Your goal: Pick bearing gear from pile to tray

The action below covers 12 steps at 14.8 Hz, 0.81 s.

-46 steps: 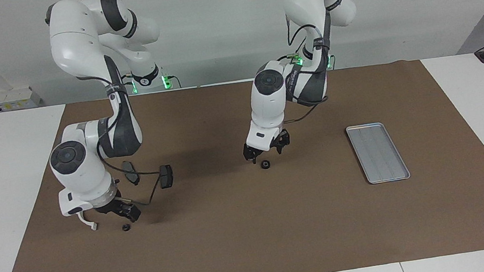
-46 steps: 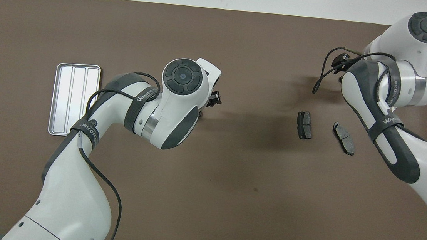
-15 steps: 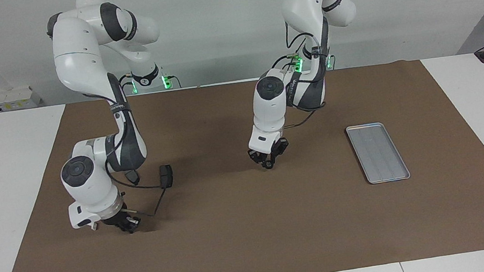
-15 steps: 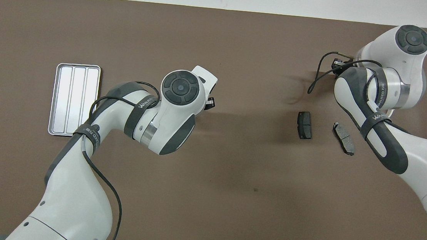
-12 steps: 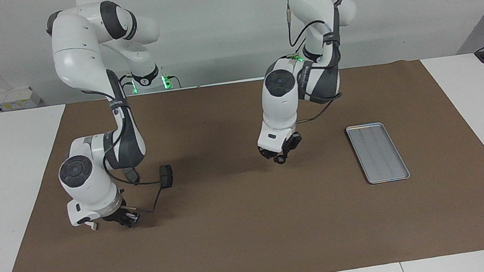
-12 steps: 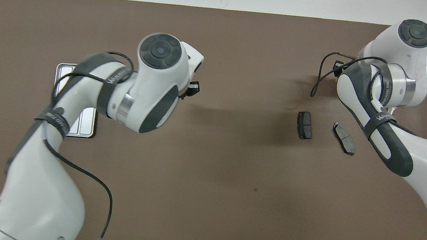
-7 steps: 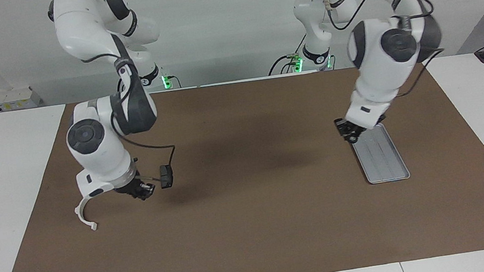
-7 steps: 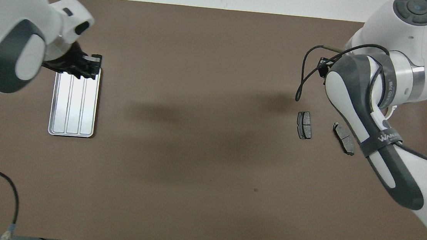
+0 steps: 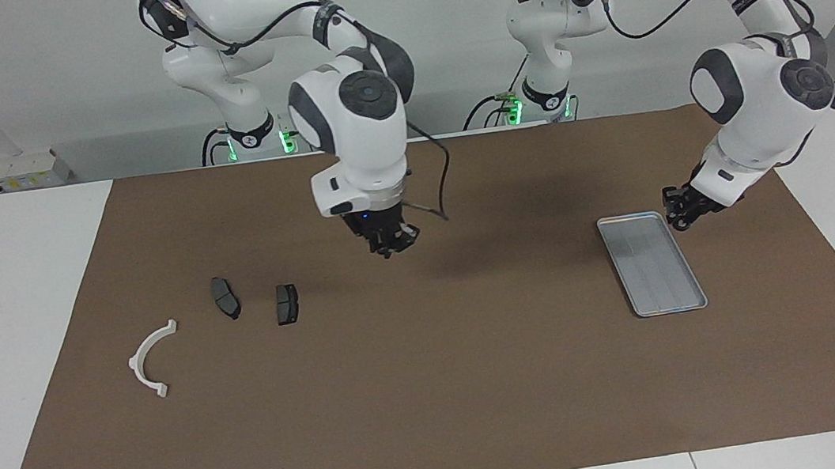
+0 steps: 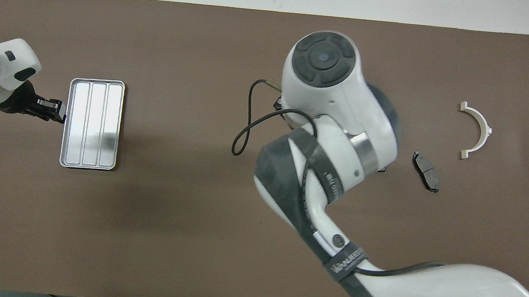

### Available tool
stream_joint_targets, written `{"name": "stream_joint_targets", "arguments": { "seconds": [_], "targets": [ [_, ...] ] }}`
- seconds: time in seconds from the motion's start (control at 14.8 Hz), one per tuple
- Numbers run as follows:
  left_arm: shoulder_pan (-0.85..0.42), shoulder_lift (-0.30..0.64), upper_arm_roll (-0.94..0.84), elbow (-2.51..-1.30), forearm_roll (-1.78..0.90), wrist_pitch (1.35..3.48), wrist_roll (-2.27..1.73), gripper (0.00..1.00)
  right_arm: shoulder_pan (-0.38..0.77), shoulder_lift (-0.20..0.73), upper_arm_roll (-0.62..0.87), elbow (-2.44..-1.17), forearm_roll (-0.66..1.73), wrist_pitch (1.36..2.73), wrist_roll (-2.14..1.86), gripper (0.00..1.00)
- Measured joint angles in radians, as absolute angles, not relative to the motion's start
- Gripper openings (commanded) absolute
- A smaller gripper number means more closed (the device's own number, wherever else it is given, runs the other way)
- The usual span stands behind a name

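Note:
The silver tray lies toward the left arm's end of the mat with nothing in it. My left gripper hangs raised beside the tray's outer long side, shut on a small black bearing gear. My right gripper is raised over the middle of the mat, shut on another bearing gear; in the overhead view its own wrist hides it. What is left of the pile lies toward the right arm's end: a white half-ring bracket and two brake pads.
A brown mat covers the white table. In the overhead view the right arm's wrist hides one brake pad, and the other brake pad shows beside it. A loose cable loops from the right wrist.
Both grippers lifted off the mat with their small black pieces. The left swung from mid-mat to the tray's outer long side. The right moved from beside the bracket to over the mat's middle.

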<state>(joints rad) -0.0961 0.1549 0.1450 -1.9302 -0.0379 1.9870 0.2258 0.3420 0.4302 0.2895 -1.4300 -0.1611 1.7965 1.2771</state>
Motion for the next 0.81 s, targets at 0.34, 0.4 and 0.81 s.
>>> {"name": "stream_joint_targets", "arguments": {
  "seconds": [0.34, 0.4, 0.81],
  "targets": [
    [-0.099, 0.074, 0.131, -2.155, -0.038, 2.165, 0.226, 0.0, 0.44, 0.494, 0.289, -1.543, -0.162, 2.005, 1.484, 0.0],
    [-0.099, 0.069, 0.13, -2.174, -0.038, 2.178, 0.226, 0.0, 0.455, 0.522, 0.288, -1.55, -0.166, 2.047, 1.513, 0.0],
    [-0.1, 0.066, 0.13, -2.24, -0.038, 2.281, 0.226, 0.0, 0.464, 0.633, 0.277, -1.552, -0.192, 2.191, 1.56, 0.0]
  ]
}}
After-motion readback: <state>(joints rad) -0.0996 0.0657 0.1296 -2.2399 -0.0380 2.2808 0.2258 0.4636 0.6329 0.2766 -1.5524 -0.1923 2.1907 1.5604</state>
